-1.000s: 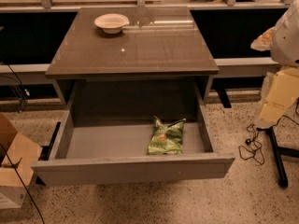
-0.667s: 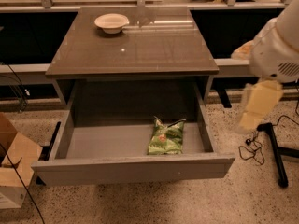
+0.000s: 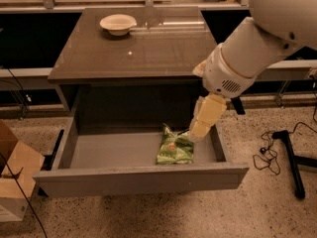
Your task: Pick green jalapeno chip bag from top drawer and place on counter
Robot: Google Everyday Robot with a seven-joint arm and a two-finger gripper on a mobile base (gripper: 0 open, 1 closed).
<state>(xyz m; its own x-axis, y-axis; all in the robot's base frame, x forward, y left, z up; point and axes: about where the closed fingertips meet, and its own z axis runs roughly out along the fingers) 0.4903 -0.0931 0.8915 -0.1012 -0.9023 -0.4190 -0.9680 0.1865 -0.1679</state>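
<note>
The green jalapeno chip bag [image 3: 174,148] lies flat on the floor of the open top drawer [image 3: 143,178], right of centre and near the front panel. My gripper [image 3: 195,131] hangs down from the white arm at the right. It is inside the drawer's right part, just above and to the right of the bag's upper edge. I cannot tell whether it touches the bag. The grey-brown counter [image 3: 138,53] is directly above the drawer.
A cream bowl [image 3: 118,24] sits at the counter's back left. A cardboard box [image 3: 14,175] stands on the floor to the left. A black stand and cables [image 3: 287,155] lie on the floor to the right. A pale ledge with dark panels runs behind.
My arm has swung in from the right edge of the view and come down, bringing the gripper into the drawer next to the bag. The bag has not moved.
</note>
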